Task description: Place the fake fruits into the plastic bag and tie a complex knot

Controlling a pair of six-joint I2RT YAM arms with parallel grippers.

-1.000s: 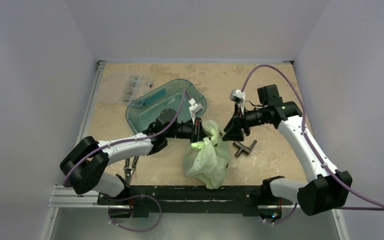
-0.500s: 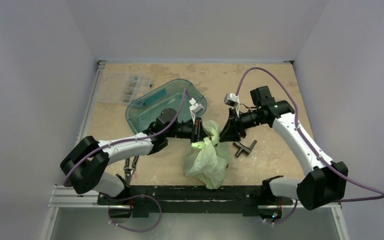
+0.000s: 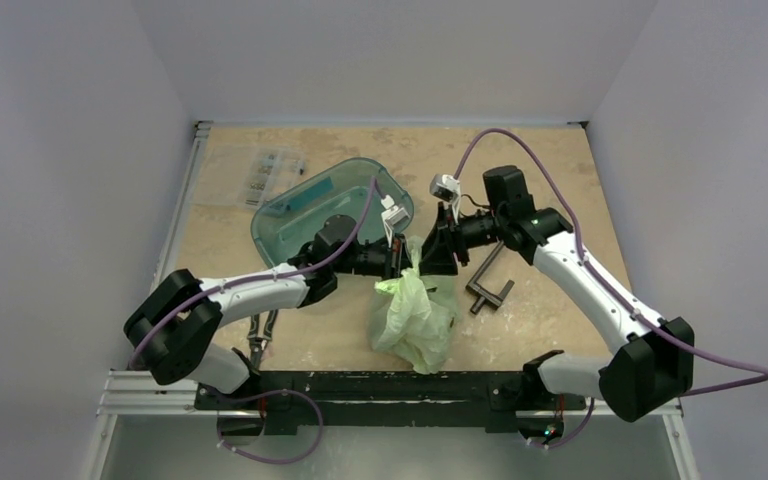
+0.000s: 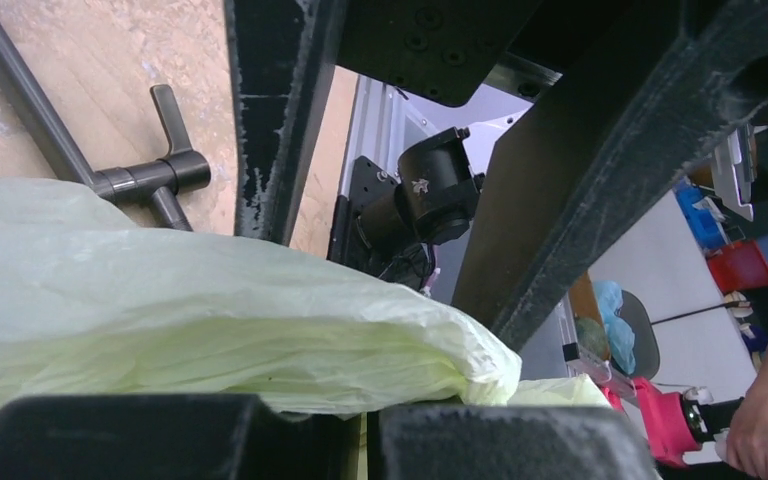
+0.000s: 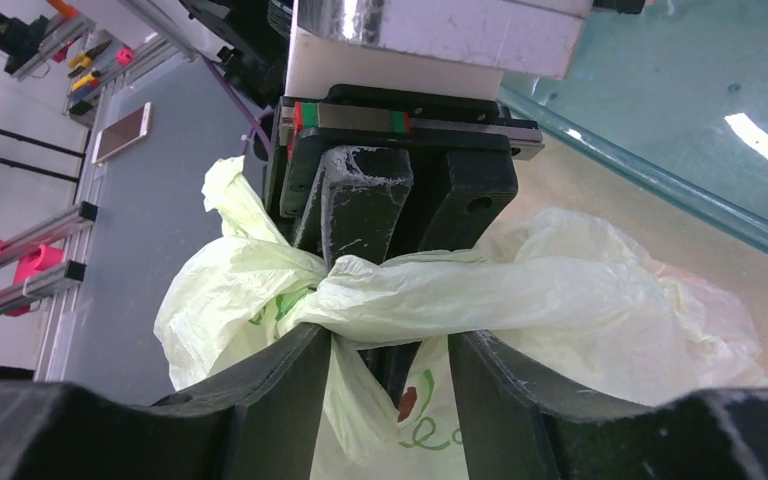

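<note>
The pale green plastic bag (image 3: 415, 318) lies bunched at the table's middle front, with its top drawn up to both grippers. My left gripper (image 3: 401, 262) is shut on a twisted strand of the bag (image 4: 260, 330); its fingers (image 5: 362, 205) show in the right wrist view pinching that strand (image 5: 460, 295). My right gripper (image 3: 430, 250) faces it from the right. It is open, with its jaws on either side of the strand and a loose flap of bag (image 5: 390, 340) hanging between them. No fake fruits show; the bag hides whatever is inside.
A translucent teal tub (image 3: 305, 205) lies behind the left arm. A black T-shaped clamp tool (image 3: 490, 280) lies just right of the bag. A clear packet (image 3: 260, 175) is at the back left. Pliers (image 3: 260, 338) lie near the left base.
My right gripper has swung left, away from the clamp tool, up to the bag's top and the left gripper. The bag's top is drawn up tighter. The left gripper has barely moved.
</note>
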